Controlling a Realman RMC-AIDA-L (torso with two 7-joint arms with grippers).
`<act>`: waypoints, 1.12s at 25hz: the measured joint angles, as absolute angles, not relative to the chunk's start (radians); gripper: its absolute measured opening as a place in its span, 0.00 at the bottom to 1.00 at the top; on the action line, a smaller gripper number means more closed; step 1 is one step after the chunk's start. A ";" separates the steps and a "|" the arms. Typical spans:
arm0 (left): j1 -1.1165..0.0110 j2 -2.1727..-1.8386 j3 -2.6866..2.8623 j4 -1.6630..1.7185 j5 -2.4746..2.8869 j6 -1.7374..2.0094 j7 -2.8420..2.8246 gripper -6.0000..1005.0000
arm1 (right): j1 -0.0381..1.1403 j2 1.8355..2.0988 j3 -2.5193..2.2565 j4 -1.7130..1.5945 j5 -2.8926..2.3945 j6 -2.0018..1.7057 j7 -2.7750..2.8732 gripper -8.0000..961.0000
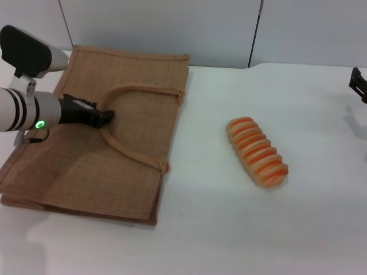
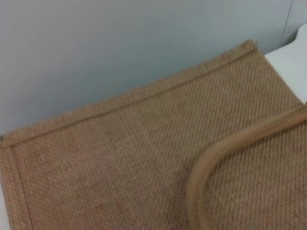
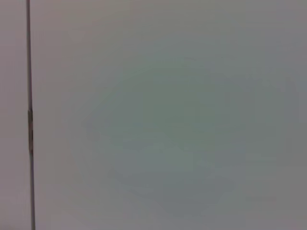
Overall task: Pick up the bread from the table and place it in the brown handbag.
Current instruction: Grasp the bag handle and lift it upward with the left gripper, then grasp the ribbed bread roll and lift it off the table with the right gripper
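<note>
The bread (image 1: 257, 152), a pale tan loaf with orange ridged stripes, lies on the white table (image 1: 229, 229) right of centre. The brown handbag (image 1: 97, 166) lies flat at the left, its strap handles (image 1: 129, 149) arching over its top face. My left gripper (image 1: 106, 117) is low over the bag, its tip at the bend of a handle. The left wrist view shows the bag's weave (image 2: 120, 163) and a handle strap (image 2: 206, 163) close up. My right gripper (image 1: 359, 84) is at the far right edge, well away from the bread.
A grey wall panel (image 1: 218, 28) stands behind the table. The right wrist view shows only that plain wall (image 3: 168, 120) with a dark seam (image 3: 29, 120). Bare tabletop lies between bag and bread and in front of both.
</note>
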State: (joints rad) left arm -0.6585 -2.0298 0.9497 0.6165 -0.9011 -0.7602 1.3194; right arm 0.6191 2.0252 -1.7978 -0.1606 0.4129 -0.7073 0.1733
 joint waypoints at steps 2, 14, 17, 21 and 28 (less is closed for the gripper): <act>-0.657 -2.030 0.950 0.635 -0.901 -0.765 1.320 0.43 | 0.619 2.025 -1.798 -0.161 0.412 -0.707 0.173 0.92; -0.659 -2.032 0.962 0.762 -0.924 -0.859 1.308 0.18 | 0.620 2.023 -1.799 -0.161 0.408 -0.707 0.173 0.92; -0.658 -2.032 0.963 0.807 -0.929 -0.893 1.295 0.14 | 0.620 2.024 -1.808 -0.161 0.406 -0.705 0.173 0.92; -0.653 -2.033 0.963 0.873 -0.924 -0.943 1.272 0.13 | 0.620 2.026 -1.855 -0.174 0.403 -0.697 0.173 0.92; -0.638 -2.033 0.965 0.985 -0.914 -1.024 1.231 0.13 | 0.602 2.025 -1.936 -0.246 0.403 -0.674 0.173 0.92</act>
State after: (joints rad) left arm -0.6378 -2.0326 0.9651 0.9849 -0.9140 -1.0242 1.2306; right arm 0.6016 2.0253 -1.9355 -0.2465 0.4034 -0.6739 0.1733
